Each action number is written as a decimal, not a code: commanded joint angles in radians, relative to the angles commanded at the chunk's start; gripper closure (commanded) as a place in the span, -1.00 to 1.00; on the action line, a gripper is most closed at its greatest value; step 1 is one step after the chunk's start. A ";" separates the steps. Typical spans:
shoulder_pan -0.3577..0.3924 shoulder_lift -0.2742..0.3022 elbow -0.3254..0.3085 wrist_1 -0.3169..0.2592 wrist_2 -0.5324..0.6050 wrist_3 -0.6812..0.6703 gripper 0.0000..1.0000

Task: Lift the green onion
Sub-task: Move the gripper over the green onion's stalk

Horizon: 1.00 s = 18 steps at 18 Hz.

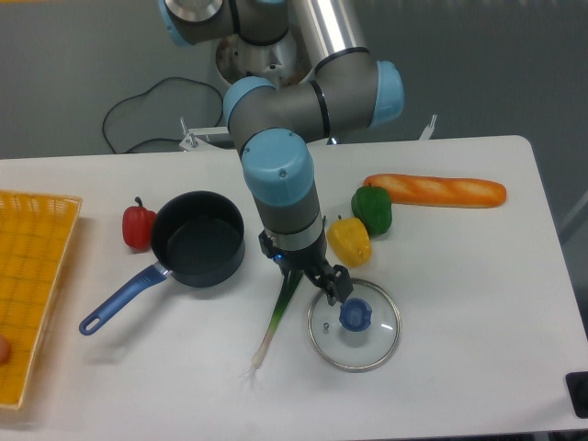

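Green onion (276,317) on table, arm bent steeply down, end effector (317,280) over its leaves, opening indiscernible.

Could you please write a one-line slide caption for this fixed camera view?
UR5e gripper poised over the green onion, lying between the pan and glass lid.

Robot lab bench with kitchen props

A white table (478,331) against a plain grey wall, a cable (138,106) trailing behind, an industrial arm (280,175), and toy-like food beside a pan (197,239).
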 joint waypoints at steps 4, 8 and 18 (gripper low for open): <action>0.000 0.000 0.000 0.002 -0.037 -0.005 -1.00; -0.005 -0.006 -0.005 0.005 -0.045 -0.035 -1.00; -0.017 -0.032 -0.029 0.038 -0.048 -0.192 -1.00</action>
